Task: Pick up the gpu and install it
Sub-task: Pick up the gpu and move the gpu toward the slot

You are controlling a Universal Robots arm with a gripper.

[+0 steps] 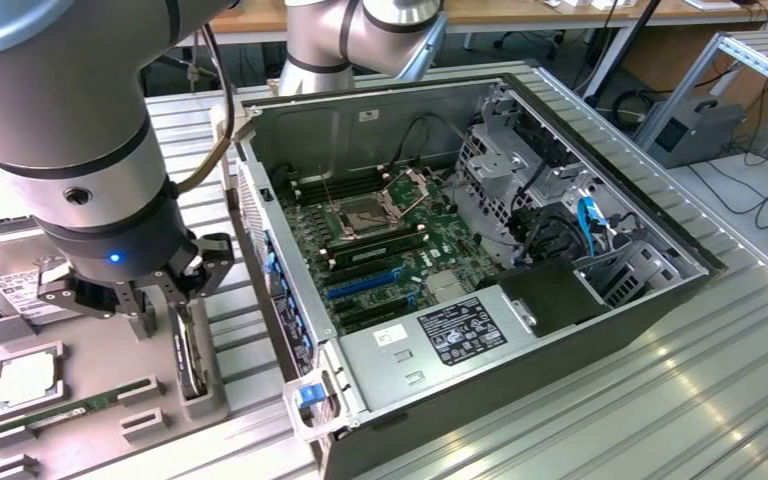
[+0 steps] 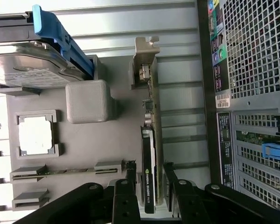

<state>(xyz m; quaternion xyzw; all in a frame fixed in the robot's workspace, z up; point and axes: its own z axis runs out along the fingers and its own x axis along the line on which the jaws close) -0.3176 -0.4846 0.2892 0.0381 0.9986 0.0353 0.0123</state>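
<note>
Right, we're down on the parts tray (image 2: 107,140) with the tool (image 2: 150,196), and the gpu (image 2: 149,154) sits straight between its jaws. The card stands on edge in its tray slot. Its long axis runs out ahead of the tool to the silver bracket (image 2: 144,58) at the far end, and we are lined up over it near the opposite end. Both fingers (image 2: 130,182) look clear of its flat faces, so it is not yet gripped or lifted out. In the exterior view the tray lies on the desk (image 1: 598,400) just left of the open case (image 1: 357,125), with the card parallel to the case's facing side.
</note>
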